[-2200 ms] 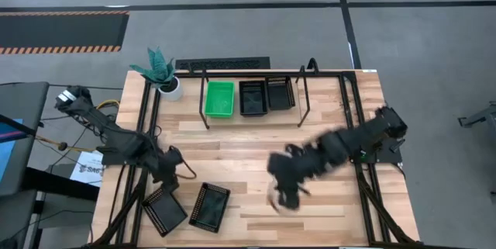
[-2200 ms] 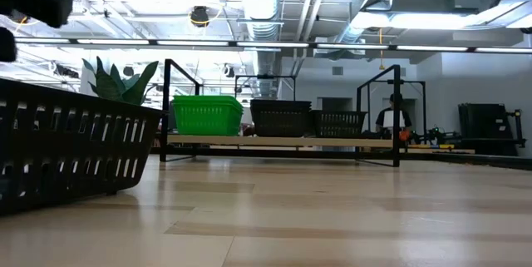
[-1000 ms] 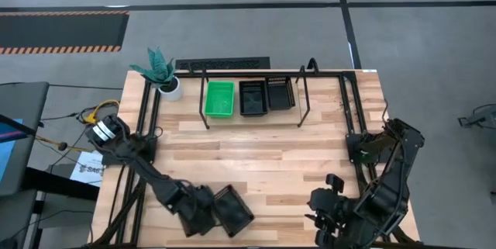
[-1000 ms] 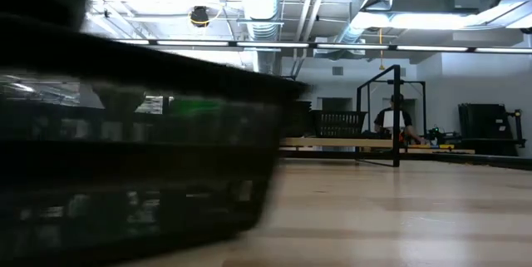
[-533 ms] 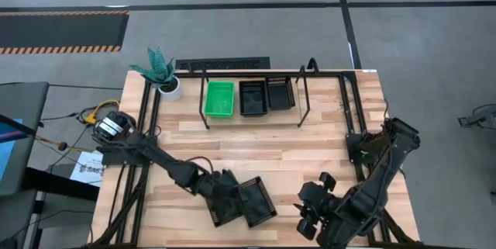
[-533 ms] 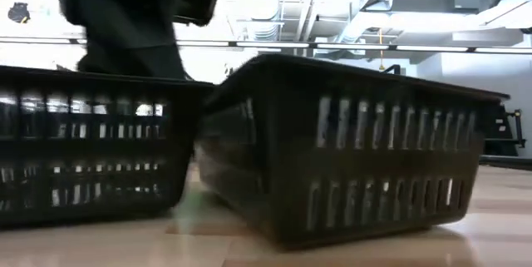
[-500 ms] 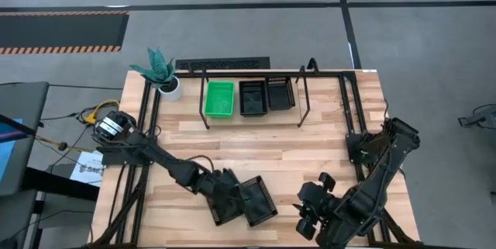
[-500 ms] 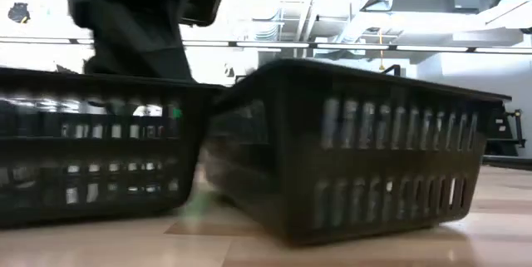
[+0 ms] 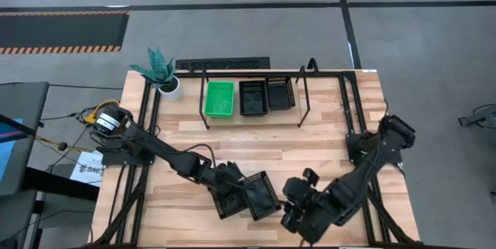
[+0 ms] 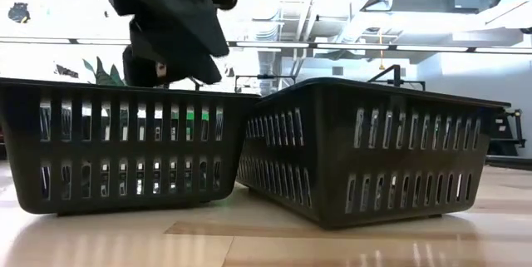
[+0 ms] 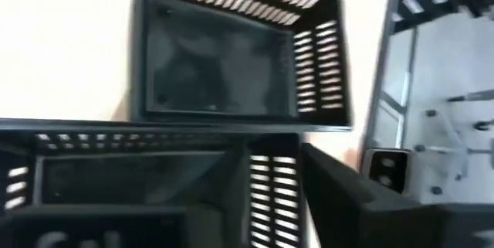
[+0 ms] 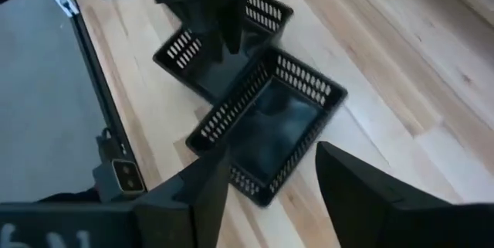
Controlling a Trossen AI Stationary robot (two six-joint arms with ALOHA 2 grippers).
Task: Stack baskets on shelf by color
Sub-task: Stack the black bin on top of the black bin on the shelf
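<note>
One green basket (image 9: pixel 218 98) and slatted black baskets (image 9: pixel 262 197); light wood shelf (image 9: pixel 249 119).

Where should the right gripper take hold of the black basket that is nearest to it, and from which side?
Probably the rim of the black basket on the side facing the right gripper. The basket sits upright and open on the table, so one finger can go inside, one outside, from above. Its opposite side lies against the other black basket, where the left gripper is, leaving little room.

You see two black baskets filling the near tabletop: the left basket (image 10: pixel 125 146) sits square, the right basket (image 10: pixel 374 155) is angled, their top corners nearly touching. A dark arm (image 10: pixel 170 22) hangs over the left basket's far side.
</note>
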